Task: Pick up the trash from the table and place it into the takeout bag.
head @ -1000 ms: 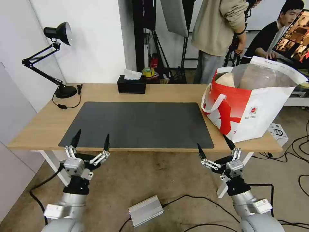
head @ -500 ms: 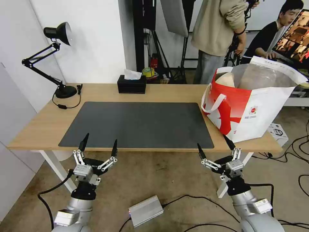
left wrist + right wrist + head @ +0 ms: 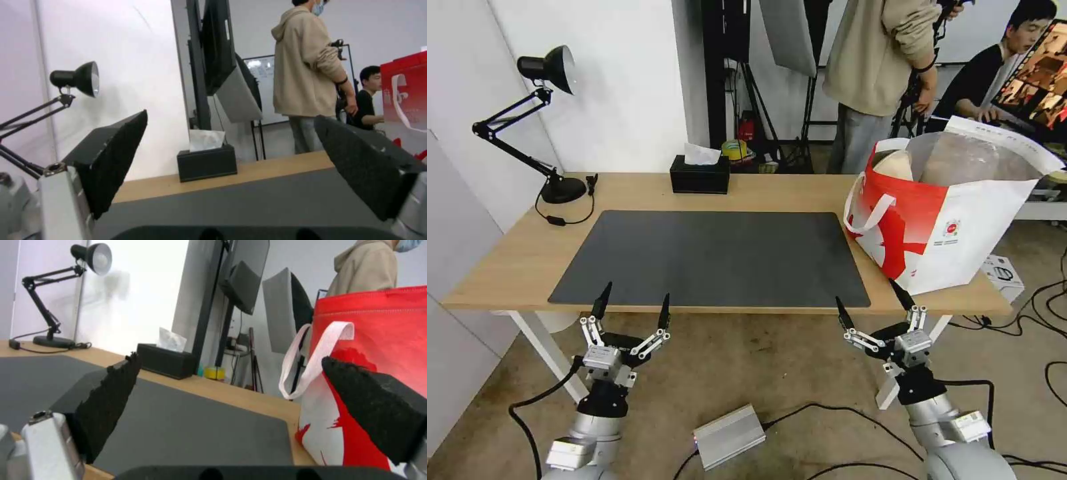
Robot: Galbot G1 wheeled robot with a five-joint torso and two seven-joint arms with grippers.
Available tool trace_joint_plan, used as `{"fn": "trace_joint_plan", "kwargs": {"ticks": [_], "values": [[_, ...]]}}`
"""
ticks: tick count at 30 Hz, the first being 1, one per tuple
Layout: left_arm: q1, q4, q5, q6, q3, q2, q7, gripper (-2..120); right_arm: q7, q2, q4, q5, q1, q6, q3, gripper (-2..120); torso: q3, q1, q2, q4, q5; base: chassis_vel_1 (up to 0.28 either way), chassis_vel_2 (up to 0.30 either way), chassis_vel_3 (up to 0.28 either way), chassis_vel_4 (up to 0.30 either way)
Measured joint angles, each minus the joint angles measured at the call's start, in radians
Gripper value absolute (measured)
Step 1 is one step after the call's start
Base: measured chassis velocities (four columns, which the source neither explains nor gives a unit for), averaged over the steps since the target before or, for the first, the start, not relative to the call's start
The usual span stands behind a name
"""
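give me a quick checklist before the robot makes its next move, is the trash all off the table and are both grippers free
1. Dark mat free of trash: ok.
2. Rest of the table free of trash: ok; tissue box and desk lamp stand there.
3. Beige bowl inside takeout bag: ok.
4. Cup and white bowl in the bag: cannot tell.
5. Left gripper open, holding nothing: ok.
6. Right gripper open, holding nothing: ok.

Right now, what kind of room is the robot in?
Probably a filming studio or robot lab: light stands behind the table, cables on the floor, and a monitor at the back.
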Motion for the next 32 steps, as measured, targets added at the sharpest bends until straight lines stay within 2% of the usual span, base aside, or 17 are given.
{"fn": "trace_joint_plan", "kwargs": {"ticks": [32], "values": [[0.000,0.000,0.000,0.000,0.000,0.001,0.000,100,0.000,0.000,0.000,0.000,0.000,0.000,0.000,100,0.000,0.000,0.000,0.0000,0.0001,0.000,0.000,0.000,0.000]]}}
